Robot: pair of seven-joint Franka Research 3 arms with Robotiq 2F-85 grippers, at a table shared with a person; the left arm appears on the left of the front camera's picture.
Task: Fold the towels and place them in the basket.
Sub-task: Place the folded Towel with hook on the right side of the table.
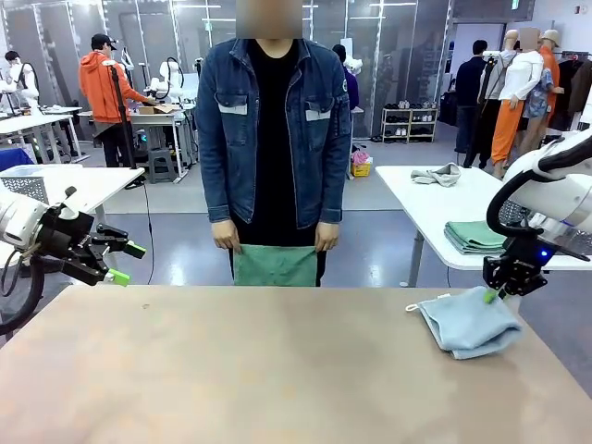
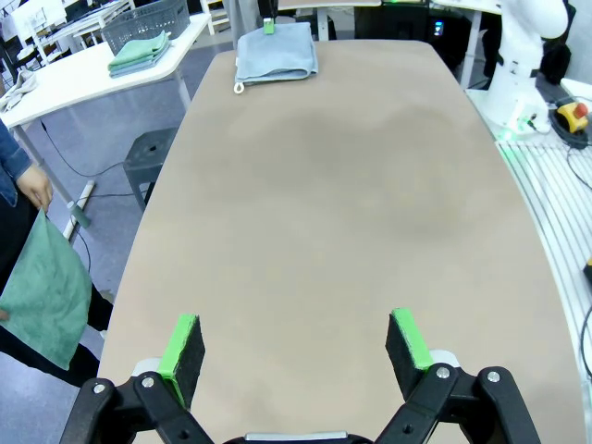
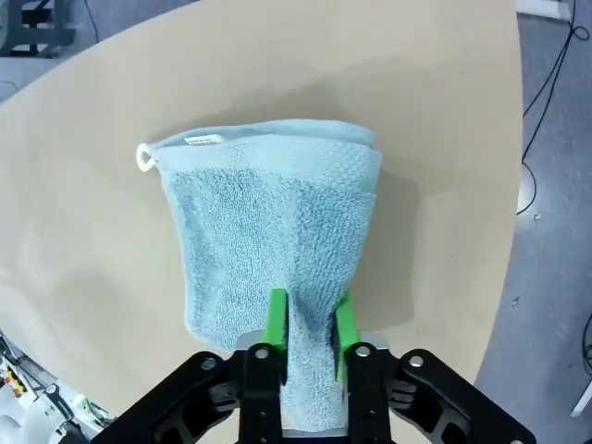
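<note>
At left, our left gripper (image 1: 127, 264) hangs over the table (image 1: 231, 370) with its jaws spread wide, holding nothing. In the middle, a person holds the green towel (image 1: 275, 266) at the far edge. At right, the folded blue towel (image 1: 470, 322) lies on the table. Our right gripper (image 3: 310, 319), jaws nearly closed, pinches its edge.

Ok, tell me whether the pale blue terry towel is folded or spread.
Folded: the pale blue terry towel lies doubled in layers, edges stacked.
</note>
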